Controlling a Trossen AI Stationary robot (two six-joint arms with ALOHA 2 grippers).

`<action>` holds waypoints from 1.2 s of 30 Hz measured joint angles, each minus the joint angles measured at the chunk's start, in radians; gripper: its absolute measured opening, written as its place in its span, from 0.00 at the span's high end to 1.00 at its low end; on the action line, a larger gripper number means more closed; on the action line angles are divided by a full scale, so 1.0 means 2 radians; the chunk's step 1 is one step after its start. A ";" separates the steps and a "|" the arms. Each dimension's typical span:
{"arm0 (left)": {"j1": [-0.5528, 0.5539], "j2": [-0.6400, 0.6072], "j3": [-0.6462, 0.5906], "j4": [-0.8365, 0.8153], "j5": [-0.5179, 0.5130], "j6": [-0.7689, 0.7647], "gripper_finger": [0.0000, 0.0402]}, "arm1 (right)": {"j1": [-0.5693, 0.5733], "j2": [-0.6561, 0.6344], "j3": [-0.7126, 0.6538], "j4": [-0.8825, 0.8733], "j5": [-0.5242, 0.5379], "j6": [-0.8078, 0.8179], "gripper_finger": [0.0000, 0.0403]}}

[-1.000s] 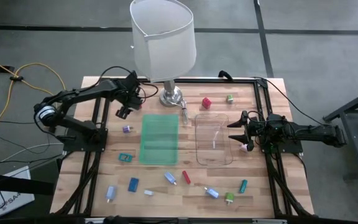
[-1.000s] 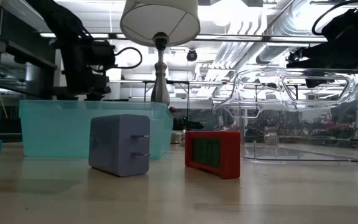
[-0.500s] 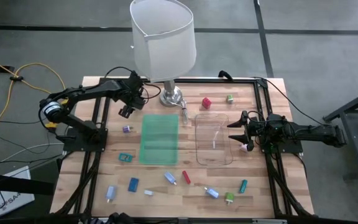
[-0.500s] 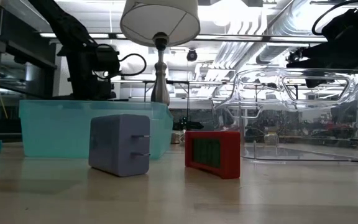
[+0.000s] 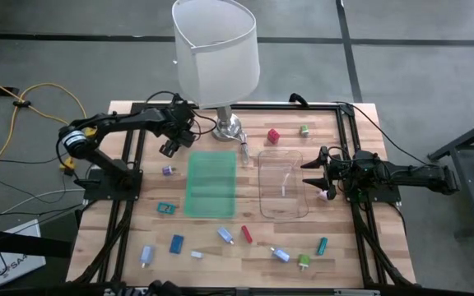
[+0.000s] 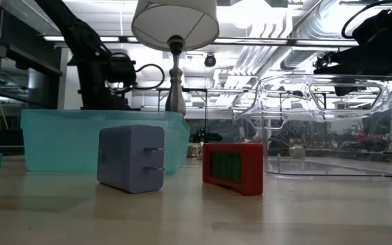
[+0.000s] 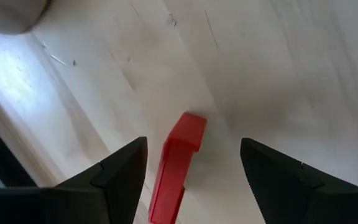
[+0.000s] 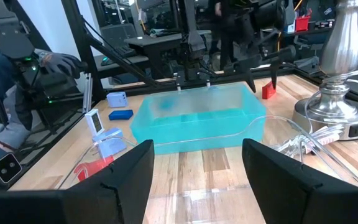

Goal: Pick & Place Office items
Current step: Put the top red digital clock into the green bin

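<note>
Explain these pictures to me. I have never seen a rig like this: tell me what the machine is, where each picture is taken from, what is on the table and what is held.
This is a robot with two dark arms at a wooden table. Each arm ends in a two-finger pincer. One picture looks straight down from above, one looks level across the tabletop, and each arm has a camera on its wrist that looks out past its own fingers.

On the table stand a lamp, a teal see-through bin and a clear tray. Small coloured office items lie scattered around them, such as a blue piece.

Neither arm holds anything. The left pincer is open and hovers over a red piece near the lamp. The right pincer waits, open, at the clear tray's edge.
</note>
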 joint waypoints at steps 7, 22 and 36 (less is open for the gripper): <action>-0.002 0.005 0.000 0.010 -0.011 0.000 0.38 | 0.000 0.000 0.000 0.000 0.000 0.000 0.42; -0.002 0.005 0.000 0.011 -0.014 -0.001 0.58 | 0.000 0.000 0.000 0.000 0.000 0.000 0.42; -0.002 0.005 0.000 0.012 -0.013 -0.008 0.63 | 0.000 0.000 0.000 0.000 0.000 0.000 0.42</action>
